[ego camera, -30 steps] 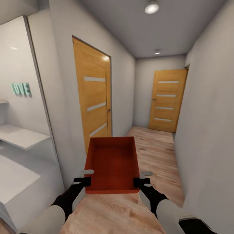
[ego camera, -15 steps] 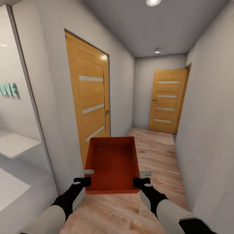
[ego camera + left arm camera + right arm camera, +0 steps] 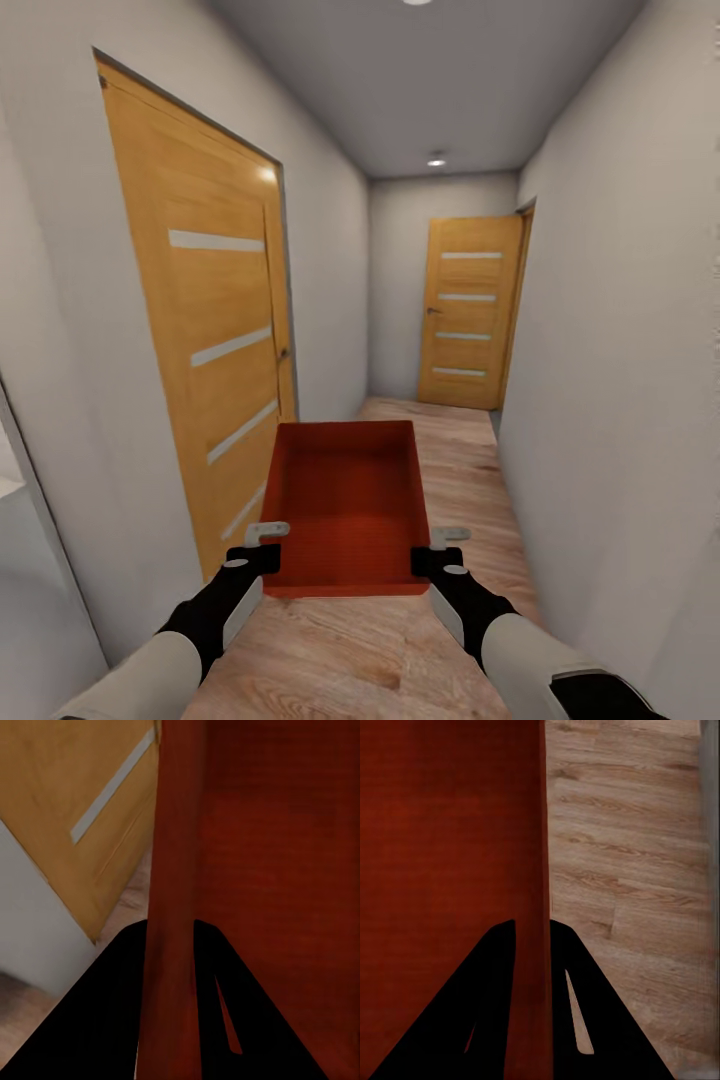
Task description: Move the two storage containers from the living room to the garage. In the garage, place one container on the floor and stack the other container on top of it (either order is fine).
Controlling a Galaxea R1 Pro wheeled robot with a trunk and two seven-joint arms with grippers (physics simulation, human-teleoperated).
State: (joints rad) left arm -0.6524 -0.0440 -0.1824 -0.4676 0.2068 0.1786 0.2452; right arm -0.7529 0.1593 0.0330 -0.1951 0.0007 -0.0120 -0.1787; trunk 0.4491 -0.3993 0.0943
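Left arm: I've got it reaching forward and slightly inward from the lower left of the head view, forearm low, wrist level with the bin's near corner.
Left gripper point(image 3: 262, 545): clamped on the left wall of the storage container point(image 3: 347, 505); in the left wrist view the two dark fingers point(image 3: 112, 1005) straddle that wall, one outside, one inside.
Right arm: mirrors the left, coming in from the lower right, wrist at the other near corner.
Right gripper point(image 3: 436, 548): pinching the right wall, fingers point(image 3: 487, 1005) on either side of the rim in the right wrist view.
Container position: held off the ground between both grippers, centred in front of me, above the wood plank floor point(image 3: 470, 470) of a narrow corridor.
Container orientation: open side up, level, long axis running straight away from me down the corridor, short near wall facing me.
Container contents: I see nothing inside, just the smooth red bottom.
Surroundings: an orange-wood door point(image 3: 205, 330) with pale slits close on my left, a second door point(image 3: 468, 312) at the corridor's far end, white walls point(image 3: 610, 330) either side.
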